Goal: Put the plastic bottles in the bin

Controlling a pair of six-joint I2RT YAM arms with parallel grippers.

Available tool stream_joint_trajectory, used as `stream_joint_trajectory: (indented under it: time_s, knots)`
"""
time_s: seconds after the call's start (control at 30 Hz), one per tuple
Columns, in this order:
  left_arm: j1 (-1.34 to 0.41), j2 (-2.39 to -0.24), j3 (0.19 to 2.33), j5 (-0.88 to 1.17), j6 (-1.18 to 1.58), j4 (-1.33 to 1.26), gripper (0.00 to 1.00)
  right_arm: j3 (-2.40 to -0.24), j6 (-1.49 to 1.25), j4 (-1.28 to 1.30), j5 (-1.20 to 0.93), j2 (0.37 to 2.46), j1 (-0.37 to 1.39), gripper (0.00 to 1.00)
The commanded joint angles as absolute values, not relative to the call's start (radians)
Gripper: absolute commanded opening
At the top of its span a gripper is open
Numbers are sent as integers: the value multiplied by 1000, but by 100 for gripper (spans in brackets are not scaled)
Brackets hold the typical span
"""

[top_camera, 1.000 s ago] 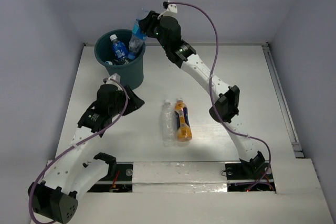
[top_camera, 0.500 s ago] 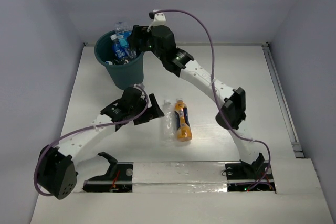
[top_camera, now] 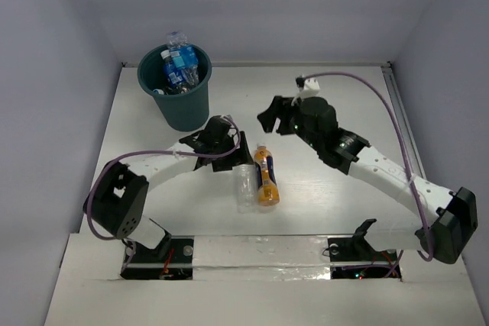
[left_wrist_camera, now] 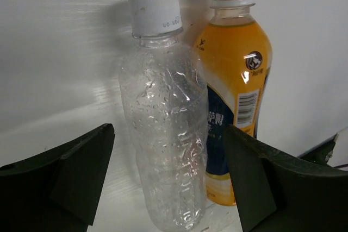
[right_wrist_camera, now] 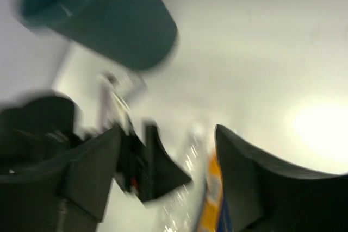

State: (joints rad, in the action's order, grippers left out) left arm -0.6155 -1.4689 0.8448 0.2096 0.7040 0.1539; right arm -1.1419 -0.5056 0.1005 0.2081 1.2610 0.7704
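While several plastic bottles are seen sticking up out of the bin (top_camera: 183, 108) at the far left of the worktop (top_camera: 344, 89), two are found lying outside it near the middle, side by side and touching: a clear bottle (top_camera: 244, 182) and an orange bottle (top_camera: 266, 177). Both long axes are laid near-to-far, with the white caps turned away from the arm bases. The left end effector (top_camera: 229, 146) is placed just at the cap end of the clear bottle, nearer than the right end effector (top_camera: 273, 112), which is seen beyond the caps, spread wide and empty. In the left wrist view the clear bottle is framed between widely spread fingers (left_wrist_camera: 70, 172), nothing being gripped, with its axis crossed by the line of closing. The orange bottle is pressed against it on the other finger's side. A grasp of the clear bottle alone is judged to depend on that finger being slipped between the two.
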Motion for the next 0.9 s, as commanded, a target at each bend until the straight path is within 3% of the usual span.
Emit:
stream_joint_trajectory:
  time_s: [0.0, 0.13, 0.23, 0.37, 0.5, 0.67, 0.77, 0.87]
  knots:
    - [-624, -1514, 876, 189, 678, 121, 76, -985, -598, 190, 114, 1252, 759, 81]
    - [-624, -1571, 862, 175, 675, 103, 65, -876, -637, 172, 62, 1265, 724, 92]
    - [-624, -1572, 844, 153, 675, 101, 38, -883, -626, 158, -4, 1344, 697, 93]
    - [-624, -1496, 822, 120, 663, 158, 26, -929, -598, 152, -69, 1452, 696, 94]
    - [-624, -1347, 853, 62, 640, 277, 25, -995, -575, 163, -100, 1561, 687, 95]
    - [-598, -1186, 1079, -60, 600, 466, 26, -1028, -565, 161, -115, 1689, 669, 94]
    - [-511, -1175, 1276, -113, 531, 524, 27, -1026, -568, 155, -123, 1718, 669, 85]
    - [-344, -1206, 1448, -103, 460, 519, 27, -1019, -566, 155, -130, 1720, 669, 69]
